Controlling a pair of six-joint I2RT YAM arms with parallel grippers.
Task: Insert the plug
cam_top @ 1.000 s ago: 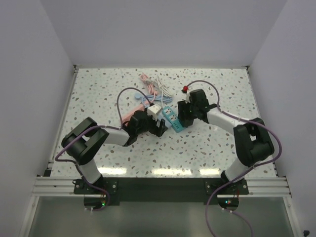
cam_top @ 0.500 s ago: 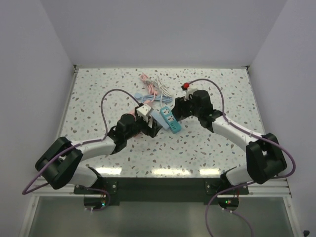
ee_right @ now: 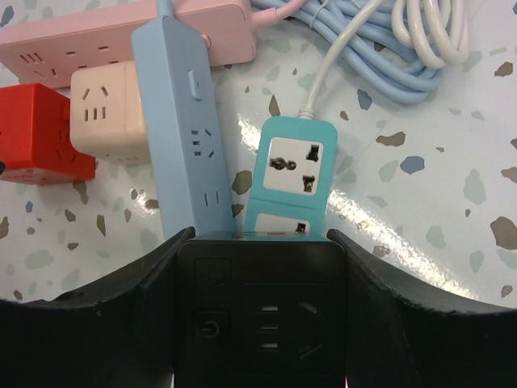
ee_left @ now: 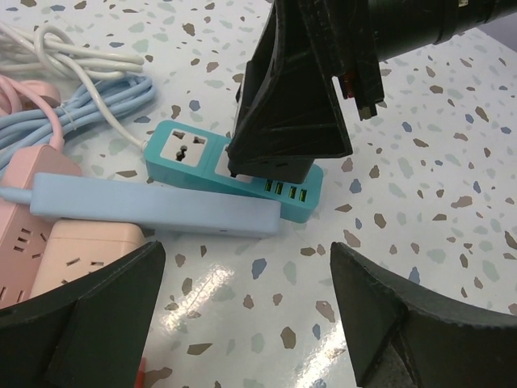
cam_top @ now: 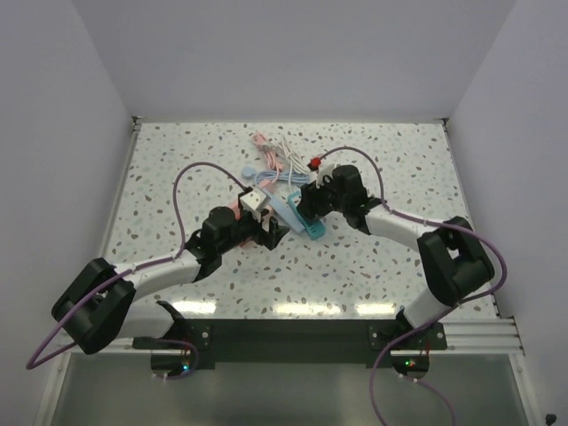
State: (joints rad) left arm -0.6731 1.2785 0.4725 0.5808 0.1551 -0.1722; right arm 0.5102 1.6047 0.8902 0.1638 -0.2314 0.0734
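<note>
A black plug block [ee_right: 258, 315] sits between the fingers of my right gripper [ee_right: 258, 242], which is shut on it. The left wrist view shows the block [ee_left: 273, 166] held over the middle of a teal power strip [ee_left: 190, 153], just past its free universal socket. Its prongs are hidden. The strip [ee_right: 291, 182] lies flat on the speckled table, in the overhead view [cam_top: 312, 229] under the right gripper [cam_top: 306, 206]. My left gripper [ee_left: 246, 315] stands open over bare table in front of the strip, holding nothing.
A light blue power strip [ee_right: 182, 137] lies against the teal one. Beside it are a pink strip [ee_right: 121, 36], a cream cube adapter [ee_right: 101, 113] and a red cube [ee_right: 36, 145]. Coiled white, blue and pink cables [cam_top: 280, 160] lie behind them.
My right gripper has carried the black plug block leftward over the teal strip. My left gripper has drawn back to the left, away from the strip, and stays open.
</note>
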